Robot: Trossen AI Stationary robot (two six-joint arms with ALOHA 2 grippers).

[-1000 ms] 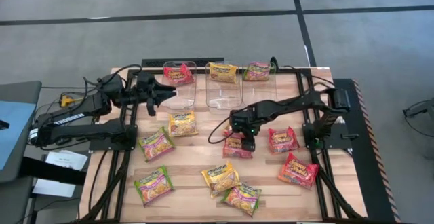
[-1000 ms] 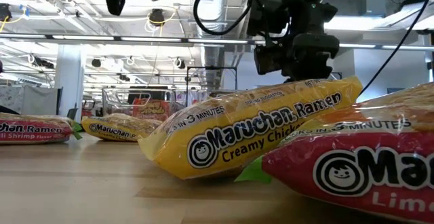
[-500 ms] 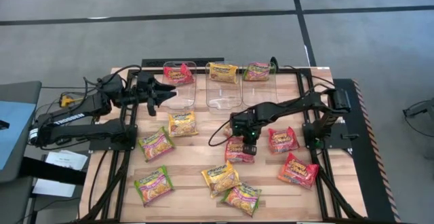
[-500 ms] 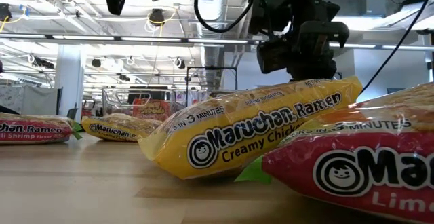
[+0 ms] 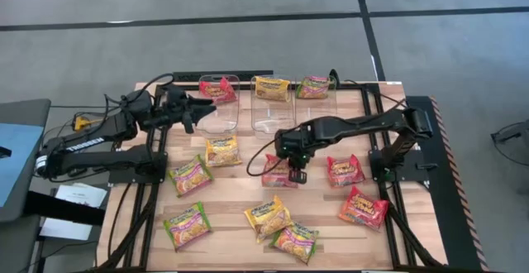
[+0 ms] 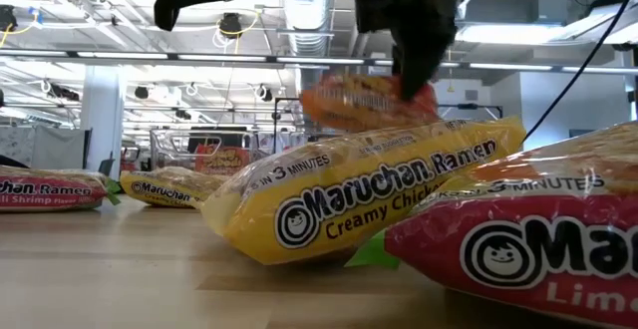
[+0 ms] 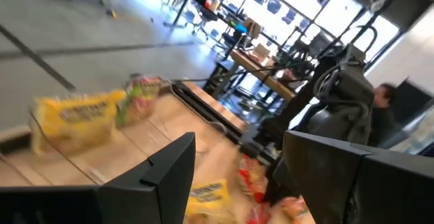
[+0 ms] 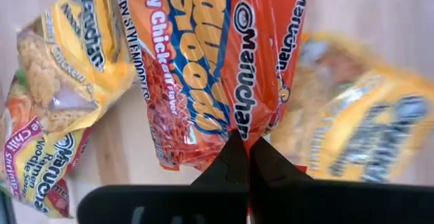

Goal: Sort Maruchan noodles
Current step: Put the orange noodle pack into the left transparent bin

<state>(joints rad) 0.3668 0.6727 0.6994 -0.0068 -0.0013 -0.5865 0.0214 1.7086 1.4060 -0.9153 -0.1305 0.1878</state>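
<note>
Worktop: wooden slatted worktop (image 5: 231,207) beneath my claws, packets scattered.
Right claw (image 5: 295,174): pinched on glossy red-orange square ramen packet (image 8: 217,68), hanging below, lifted for binning.
Left claw (image 5: 192,112): partly open, empty, beside clear plastic bins (image 5: 220,121).

The lifted packet (image 8: 217,68) is red-orange with blue and yellow lettering, pinched by the black right end effector (image 8: 248,157). In the low view a near packet (image 6: 369,194) is yellow with black print (beside it a red packet (image 6: 518,254) with a white logo). The surface (image 5: 231,192) is pale striped wood, scattered with green-and-pink packets (image 5: 187,224).
</note>
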